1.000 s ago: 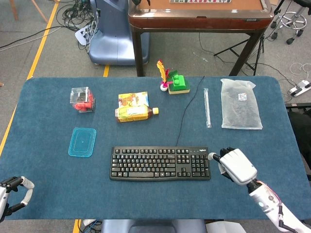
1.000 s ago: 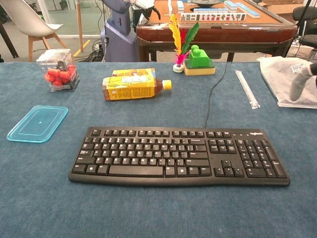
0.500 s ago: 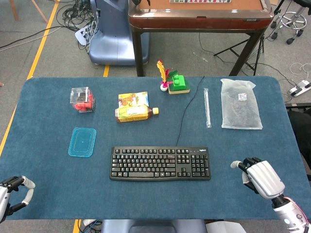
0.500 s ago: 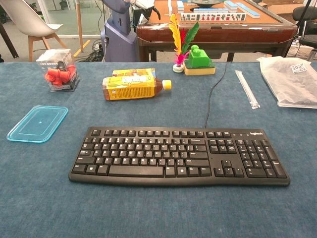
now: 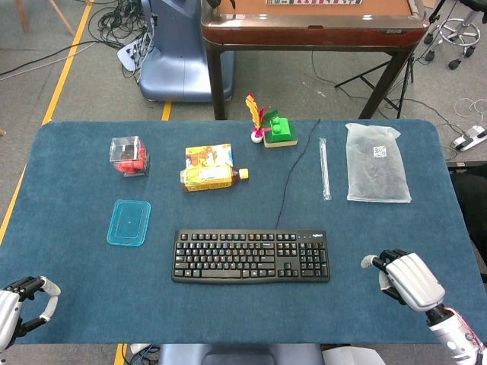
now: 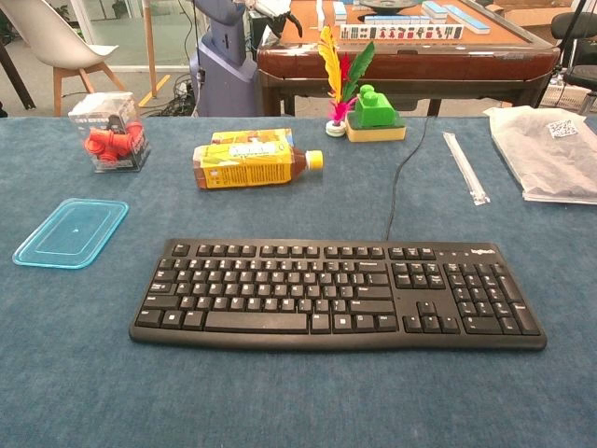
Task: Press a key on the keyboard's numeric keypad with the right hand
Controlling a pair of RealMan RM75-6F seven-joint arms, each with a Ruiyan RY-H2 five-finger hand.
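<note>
Near the tabletop's front right corner my right hand hovers, fingers curled on nothing. Leftward, apart, lies the keyboard, long axis along the front edge, its numeric keypad nearest me.

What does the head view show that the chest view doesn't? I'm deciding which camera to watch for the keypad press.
Only the head view shows the hands: the right hand is right of the keyboard, apart from it, and the left hand sits at the table's near left corner. The chest view shows the numeric keypad keys larger. Both show the keyboard, bottle, blue lid and plastic bag.
</note>
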